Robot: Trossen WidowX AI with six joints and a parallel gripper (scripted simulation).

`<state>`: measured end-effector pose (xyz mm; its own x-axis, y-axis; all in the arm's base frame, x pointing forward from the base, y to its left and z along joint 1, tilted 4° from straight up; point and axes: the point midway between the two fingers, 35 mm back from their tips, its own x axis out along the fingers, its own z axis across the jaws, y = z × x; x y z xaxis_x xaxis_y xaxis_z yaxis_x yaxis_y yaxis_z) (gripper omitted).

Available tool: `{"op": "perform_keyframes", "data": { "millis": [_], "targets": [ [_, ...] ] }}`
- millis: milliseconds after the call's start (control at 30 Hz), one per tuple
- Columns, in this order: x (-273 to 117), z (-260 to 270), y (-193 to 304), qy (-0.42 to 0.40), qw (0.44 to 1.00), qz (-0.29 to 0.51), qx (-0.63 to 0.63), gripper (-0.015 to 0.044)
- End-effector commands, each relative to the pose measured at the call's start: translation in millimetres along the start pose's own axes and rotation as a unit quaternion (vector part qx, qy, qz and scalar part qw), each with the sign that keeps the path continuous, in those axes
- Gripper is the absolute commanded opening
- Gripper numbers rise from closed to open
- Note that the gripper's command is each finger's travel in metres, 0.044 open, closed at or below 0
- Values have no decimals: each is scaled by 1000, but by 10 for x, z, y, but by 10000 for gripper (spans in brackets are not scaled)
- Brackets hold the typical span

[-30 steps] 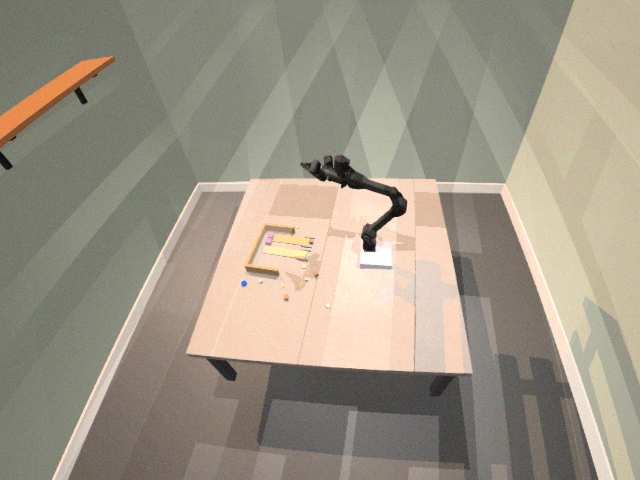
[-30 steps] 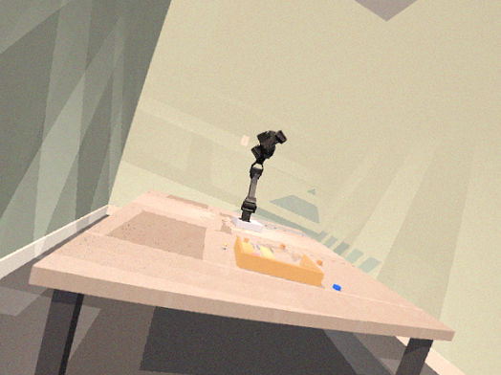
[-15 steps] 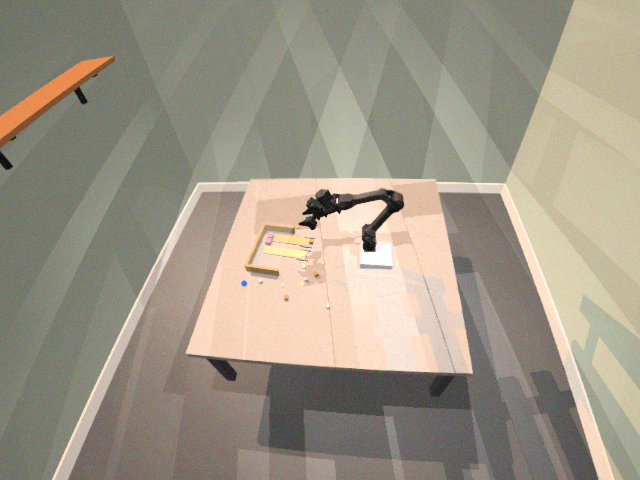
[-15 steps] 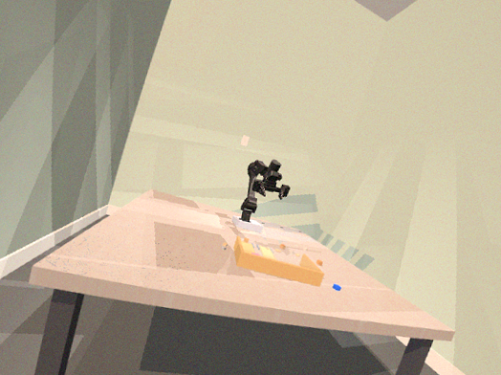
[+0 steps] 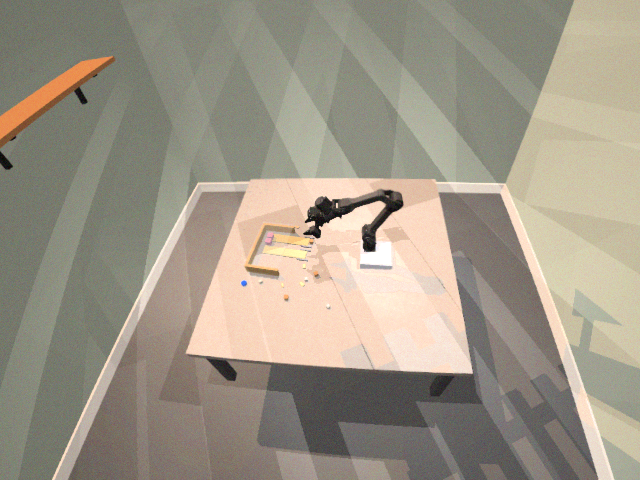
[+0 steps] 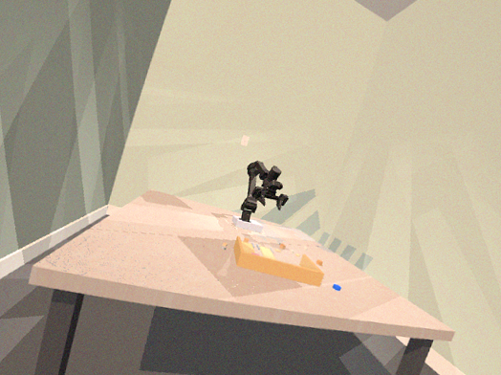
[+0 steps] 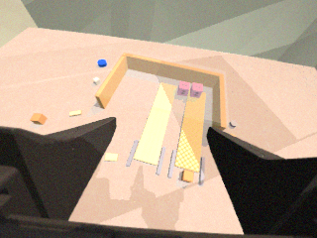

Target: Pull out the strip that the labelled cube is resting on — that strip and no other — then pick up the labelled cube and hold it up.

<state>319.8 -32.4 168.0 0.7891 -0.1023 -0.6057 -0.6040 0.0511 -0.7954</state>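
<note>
With the hand (image 5: 309, 227) (image 6: 270, 204) (image 7: 162, 126) spread and unladen, the wrong strip could be pulled (labels unreadable) beneath the pink cubes (image 5: 269, 238) (image 7: 190, 89) at one o'clock in the wrist view.

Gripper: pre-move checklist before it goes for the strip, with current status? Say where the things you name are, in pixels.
- Gripper (image 5: 309, 226) (image 6: 271, 205) (image 7: 162, 126) open, nothing between the fingers: ok
- Gripper lowered to strip level: not ok, it hangs above the table (image 5: 330, 335) (image 6: 168, 260)
- Both strips in the wrist view, the orange one (image 5: 292, 240) (image 7: 194, 126) and the pale yellow one (image 5: 285, 252) (image 7: 155, 131): ok
- Near end of the orange strip free of neighbours: not ok, a small orange cube (image 5: 311, 241) (image 7: 188, 176) sits right by it
- Label readable on either pink cube (image 5: 270, 235) (image 7: 183, 88): cannot tell, marks too small
</note>
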Motion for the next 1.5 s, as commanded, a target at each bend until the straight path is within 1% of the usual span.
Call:
{"op": "perform_keyframes", "data": {
  "millis": [0,67,233,467,667,733,1467],
  "targets": [
    [15,3,12,-2,1000,6,-2,374],
    [97,-50,8,5,999,37,8,321],
    [408,-255,46,28,987,152,39,190],
    [801,-521,210,44,950,304,60,6],
    [1089,-751,452,46,900,426,76,0],
    [1142,-799,515,46,888,451,80,0],
    [1307,-800,743,46,886,454,81,0]
  ]
}}
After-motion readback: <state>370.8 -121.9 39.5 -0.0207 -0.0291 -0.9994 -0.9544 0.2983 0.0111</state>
